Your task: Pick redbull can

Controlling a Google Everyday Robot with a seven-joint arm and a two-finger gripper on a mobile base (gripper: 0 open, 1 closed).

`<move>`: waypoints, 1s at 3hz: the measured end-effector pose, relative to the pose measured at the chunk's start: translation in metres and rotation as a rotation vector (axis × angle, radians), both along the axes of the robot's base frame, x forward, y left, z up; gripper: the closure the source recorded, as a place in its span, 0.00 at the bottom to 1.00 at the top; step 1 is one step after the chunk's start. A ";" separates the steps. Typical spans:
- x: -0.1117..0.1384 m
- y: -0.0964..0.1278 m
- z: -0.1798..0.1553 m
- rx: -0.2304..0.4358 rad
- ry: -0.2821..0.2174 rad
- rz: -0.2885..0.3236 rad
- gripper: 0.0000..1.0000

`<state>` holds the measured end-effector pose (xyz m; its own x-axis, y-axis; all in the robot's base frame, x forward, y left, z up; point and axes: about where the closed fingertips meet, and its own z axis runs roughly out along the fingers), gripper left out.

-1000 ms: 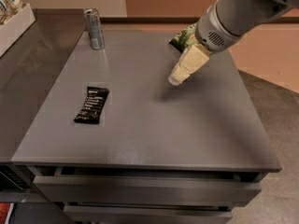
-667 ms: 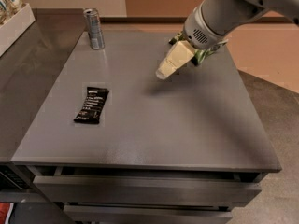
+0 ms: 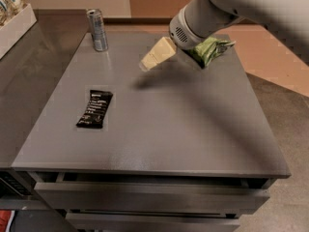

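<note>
The redbull can (image 3: pixel 98 29) stands upright at the far left corner of the grey table (image 3: pixel 159 124); it is slim, silver-grey with bluish panels. My gripper (image 3: pixel 147 63), with cream-coloured fingers, hangs over the far middle of the table, to the right of the can and well apart from it. It holds nothing that I can see. The arm reaches in from the upper right.
A flat black snack bar (image 3: pixel 95 108) lies on the left half of the table. A crinkled green chip bag (image 3: pixel 211 49) sits at the far right, partly hidden behind my arm. A white tray (image 3: pixel 14 21) with packets stands on the left counter.
My gripper has moved left across the far part of the table, closer to the can. The can, snack bar and chip bag have not moved.
</note>
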<state>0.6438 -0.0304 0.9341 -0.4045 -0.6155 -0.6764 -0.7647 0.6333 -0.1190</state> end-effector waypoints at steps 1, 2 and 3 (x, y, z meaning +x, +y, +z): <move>0.000 0.000 0.000 0.000 0.000 0.000 0.00; 0.000 0.000 0.000 0.000 0.000 0.000 0.00; 0.000 0.000 0.000 0.000 0.000 0.000 0.00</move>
